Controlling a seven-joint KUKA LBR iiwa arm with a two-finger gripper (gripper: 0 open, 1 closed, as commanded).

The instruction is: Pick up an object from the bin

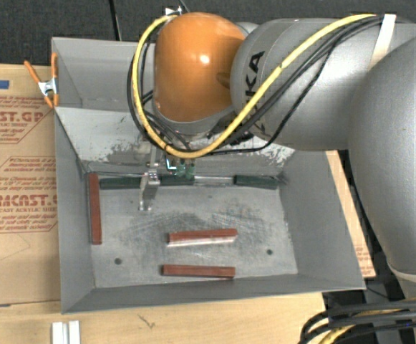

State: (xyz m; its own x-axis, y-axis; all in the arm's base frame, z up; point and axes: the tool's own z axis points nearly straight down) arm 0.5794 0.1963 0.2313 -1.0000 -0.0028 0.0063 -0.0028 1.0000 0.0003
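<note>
**End effector hanging low at the back of the bin, three brown sticks lying in front of it**

The grey metal bin (71,192) is showing a flat floor, scuffed and scratched pale in the middle, with sloping sheet-metal walls.

Three slim, straight, reddish-brown sticks with squared ends are lying flat on that floor, well apart from one another:

- The left stick (94,210) is lying close along the left wall, running from front to back.
- The middle stick (202,237) is lying crosswise near the centre of the floor, with a paler, pinkish stripe running along its length.
- The front stick (197,271) is lying crosswise just inside the front wall, roughly parallel to the middle one.

A dark green strip (120,183) is running along the foot of the back wall.

The arm (336,77) is reaching in from the right, thick, smooth and grey. It is ending in a glossy rounded orange cover (193,63) looped by yellow and black cables (265,92).

Below the cover, the end effector (149,190) is pointing down as a thin bare-metal piece. It is hanging over the floor at the back left, just in front of the dark green strip. It is sitting between the left stick and the middle stick and touching neither.

I cannot tell whether it is spread or pressed together.
</note>
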